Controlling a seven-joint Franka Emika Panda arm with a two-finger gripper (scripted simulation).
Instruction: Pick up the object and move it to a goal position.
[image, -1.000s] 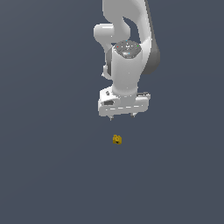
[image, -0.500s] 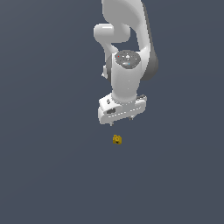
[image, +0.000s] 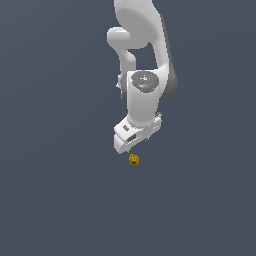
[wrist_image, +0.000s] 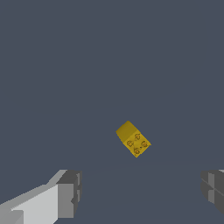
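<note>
Fingers (wrist_image: 70, 192) of the gripper (wrist_image: 142, 192) fill the near edge of the wrist view, one white and grey pad on each side, spread wide apart with nothing between them. Beyond that gap, untouched, lies the object (wrist_image: 133, 138), a small yellow-gold block with a cluster of dark round marks on one face, tilted at an angle to the fingers' line. It rests on the plain grey floor (wrist_image: 109, 57).

In the exterior view the gripper (image: 131, 148) hangs just above the object (image: 134, 159), almost on top of it. Half a second ago a clear gap of floor showed between them; the arm has come down and the block has not moved.

From that view the fingertips are mostly hidden under the white hand, and the block's marks are too small to read. The arm's upper part is cut off by the frame.
</note>
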